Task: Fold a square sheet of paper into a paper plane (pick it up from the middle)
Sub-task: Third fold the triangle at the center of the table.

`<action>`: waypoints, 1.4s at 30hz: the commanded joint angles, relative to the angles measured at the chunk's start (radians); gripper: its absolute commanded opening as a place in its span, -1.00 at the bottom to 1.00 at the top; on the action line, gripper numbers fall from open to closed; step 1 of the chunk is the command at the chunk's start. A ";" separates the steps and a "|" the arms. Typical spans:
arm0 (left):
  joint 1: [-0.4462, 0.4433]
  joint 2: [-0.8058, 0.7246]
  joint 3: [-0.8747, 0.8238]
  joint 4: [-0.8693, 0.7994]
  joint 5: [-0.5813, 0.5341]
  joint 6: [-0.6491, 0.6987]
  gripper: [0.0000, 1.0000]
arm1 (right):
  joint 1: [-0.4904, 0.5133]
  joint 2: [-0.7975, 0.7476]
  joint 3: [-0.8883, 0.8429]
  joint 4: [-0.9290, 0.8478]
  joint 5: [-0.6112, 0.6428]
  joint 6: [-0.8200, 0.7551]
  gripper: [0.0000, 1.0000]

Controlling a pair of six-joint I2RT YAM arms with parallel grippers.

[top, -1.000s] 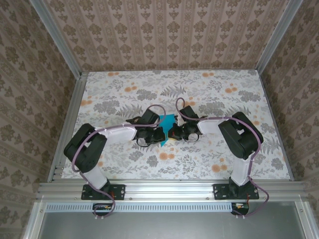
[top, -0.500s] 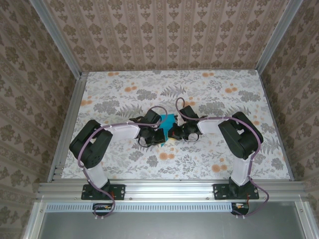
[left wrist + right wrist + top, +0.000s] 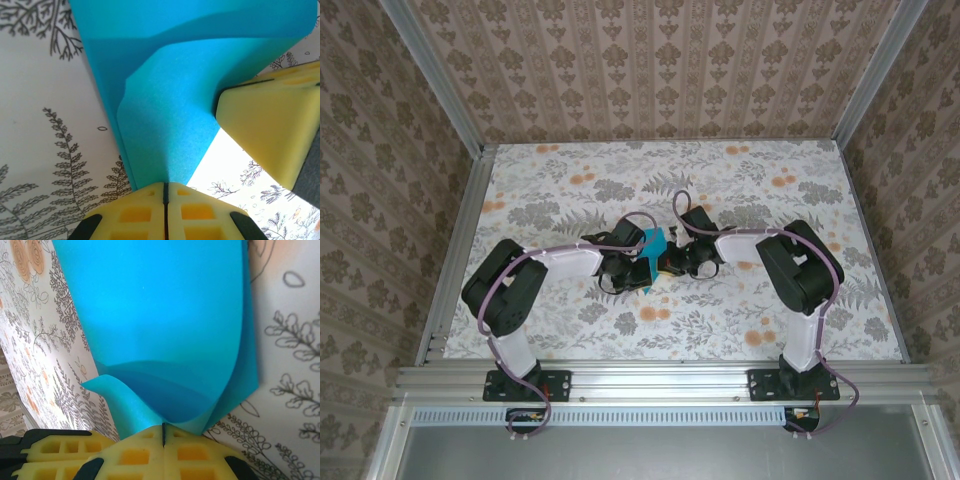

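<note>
The square sheet of paper (image 3: 651, 254) is turquoise-blue, doubled over and held on the table's middle between both grippers. My left gripper (image 3: 639, 268) is shut on one folded edge of the sheet (image 3: 170, 100); its yellow fingertips (image 3: 150, 200) meet with the paper pinched between them. My right gripper (image 3: 669, 262) is shut on the opposite edge, where curved layers of the sheet (image 3: 160, 315) bulge away from its fingers (image 3: 190, 450). In the left wrist view, a yellow finger of the right gripper (image 3: 270, 130) also presses the paper. A paper plane is out of view.
The floral table (image 3: 570, 190) stretches out on all sides of the grippers. Aluminium rails (image 3: 455, 250) border it left and right, and wallpapered walls (image 3: 660, 70) close it in behind. Both arm bases stand at the near edge.
The left arm has swung right and the two grippers have drawn closer together. The sheet between them has narrowed and still lies on the table.
</note>
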 commanded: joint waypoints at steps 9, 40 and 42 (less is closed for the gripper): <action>-0.013 0.066 -0.022 -0.177 -0.062 0.035 -0.84 | -0.086 0.056 0.077 -0.062 0.083 -0.053 -0.93; -0.018 0.035 -0.008 -0.136 -0.041 0.053 -0.84 | -0.044 -0.087 -0.010 -0.012 0.006 -0.061 -0.91; -0.018 0.031 -0.008 -0.130 -0.039 0.052 -0.84 | -0.028 -0.065 -0.004 -0.009 -0.003 -0.059 -0.91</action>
